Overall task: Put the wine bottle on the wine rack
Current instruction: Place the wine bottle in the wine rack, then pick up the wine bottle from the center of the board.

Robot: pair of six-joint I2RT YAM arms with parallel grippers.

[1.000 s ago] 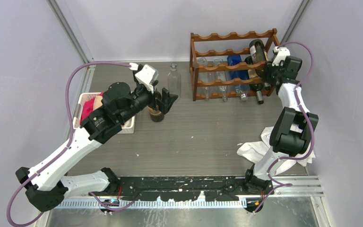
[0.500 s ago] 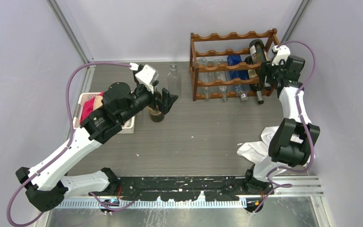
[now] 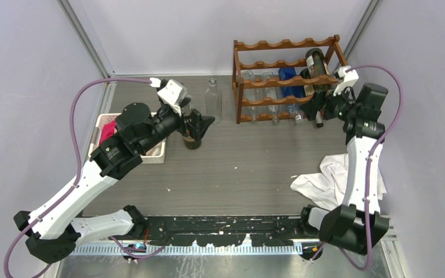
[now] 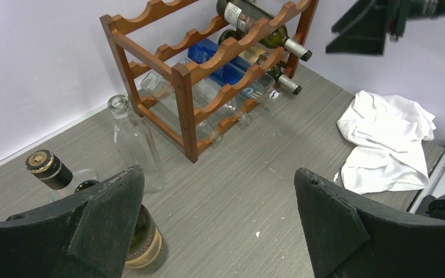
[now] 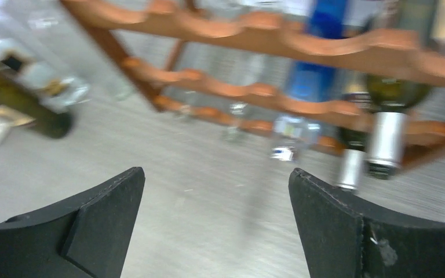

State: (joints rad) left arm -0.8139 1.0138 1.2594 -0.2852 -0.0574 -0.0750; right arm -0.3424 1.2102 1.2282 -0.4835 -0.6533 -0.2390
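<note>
The reddish-brown wooden wine rack with scalloped rails (image 3: 287,43) (image 4: 184,110) (image 5: 255,90) stands at the far right of the grey wood-grain worktop (image 3: 243,168). A dark green glass wine bottle with a white label (image 3: 314,61) (image 4: 249,17) lies in the rack's middle tier at the right end, with its neck pointing forward. A second dark wine bottle with a silver-capped neck (image 3: 318,116) (image 4: 284,83) lies one tier lower. A blue bottle (image 3: 288,78) (image 4: 217,63) and several clear ones lie beside them.

The right hand (image 3: 320,107) (image 5: 214,174) hangs just in front of the rack's right end, its fingers spread wide and holding nothing.

The left hand (image 3: 200,124) (image 4: 217,174) is also spread wide and empty. A brown glass bottle (image 3: 192,141) (image 4: 145,240) stands upright just beside one of its fingers; whether they touch cannot be told. A tall clear glass bottle (image 3: 212,98) (image 4: 133,139) stands near the rack's left post. A crumpled white cloth (image 3: 330,179) (image 4: 385,139) lies on the worktop at the near right.
</note>
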